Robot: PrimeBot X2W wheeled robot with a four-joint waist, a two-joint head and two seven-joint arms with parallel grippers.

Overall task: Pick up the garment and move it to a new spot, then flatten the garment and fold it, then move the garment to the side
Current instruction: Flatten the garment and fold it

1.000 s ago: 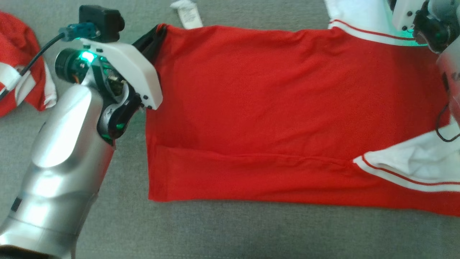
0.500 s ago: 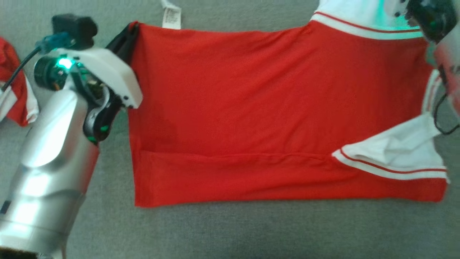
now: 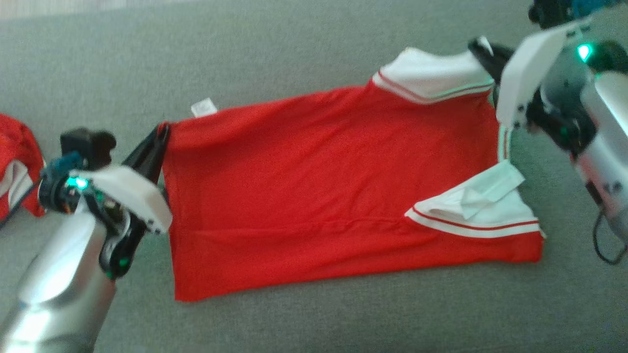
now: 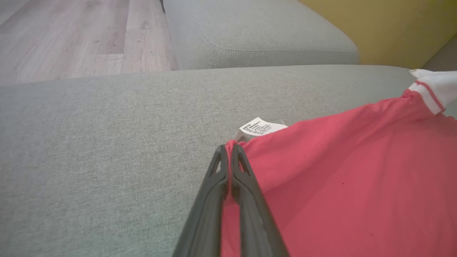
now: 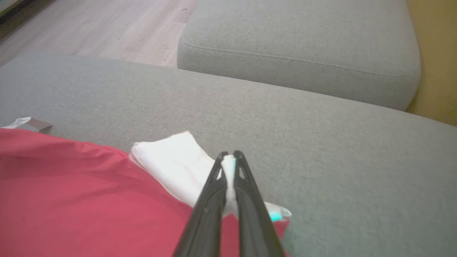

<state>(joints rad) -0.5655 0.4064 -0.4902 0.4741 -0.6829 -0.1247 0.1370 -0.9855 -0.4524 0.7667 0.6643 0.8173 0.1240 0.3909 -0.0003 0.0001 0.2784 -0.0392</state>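
The garment point(image 3: 319, 186) is a red shirt with white, red-striped sleeve bands, spread across a grey cushion point(image 3: 294, 63). My left gripper point(image 3: 162, 131) is shut on its far left corner beside the white care label point(image 3: 203, 107); the left wrist view shows red cloth point(image 4: 339, 185) pinched at that gripper's tips point(image 4: 230, 148). At the upper right, my right gripper point(image 3: 478, 46) is shut on the white sleeve band point(image 3: 431, 73). White fabric point(image 5: 175, 164) sits between the right gripper's tips point(image 5: 229, 157) in the right wrist view.
Another red and white garment point(image 3: 14, 162) lies bunched at the left edge of the head view. A second grey cushion point(image 5: 300, 50) lies beyond the one I work on. Wooden floor point(image 4: 71, 35) and a yellow wall point(image 4: 392, 28) lie farther off.
The head camera has pulled back, so the whole shirt now shows. My right gripper has shut on the white sleeve band. The left gripper keeps its hold on the corner.
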